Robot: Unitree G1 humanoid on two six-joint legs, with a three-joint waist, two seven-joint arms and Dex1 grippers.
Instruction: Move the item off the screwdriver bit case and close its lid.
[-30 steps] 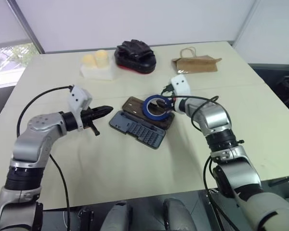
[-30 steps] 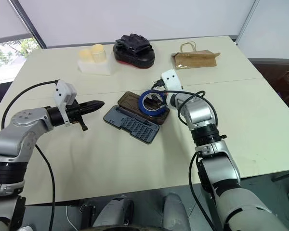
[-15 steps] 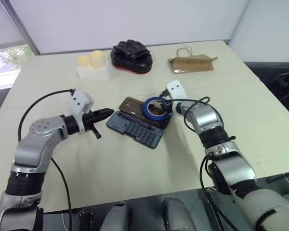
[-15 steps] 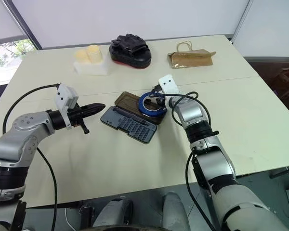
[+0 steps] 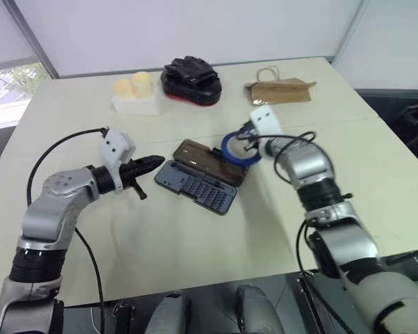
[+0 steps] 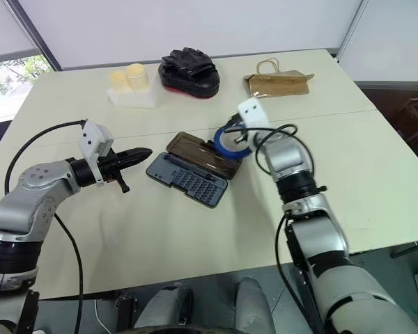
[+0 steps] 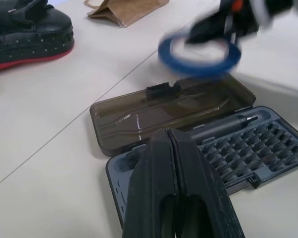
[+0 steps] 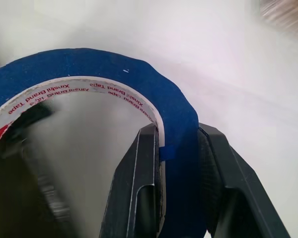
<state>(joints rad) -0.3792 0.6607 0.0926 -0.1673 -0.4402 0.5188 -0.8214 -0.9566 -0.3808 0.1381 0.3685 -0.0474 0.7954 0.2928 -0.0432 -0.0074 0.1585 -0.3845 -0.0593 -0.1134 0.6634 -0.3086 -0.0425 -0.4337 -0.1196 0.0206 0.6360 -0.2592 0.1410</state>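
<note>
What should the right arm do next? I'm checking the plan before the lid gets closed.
Probably carry the blue tape roll sideways, away from the bit case, and set it on bare table. The right tool pinches the roll's wall, raised near the open lid; the left tool, shut, waits beside the case.

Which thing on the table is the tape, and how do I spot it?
Find the open bit case in the middle of the table. Above its brown lid's far end, the right gripper pinches a flat ring: the tape. It's the one bright blue thing.
</note>
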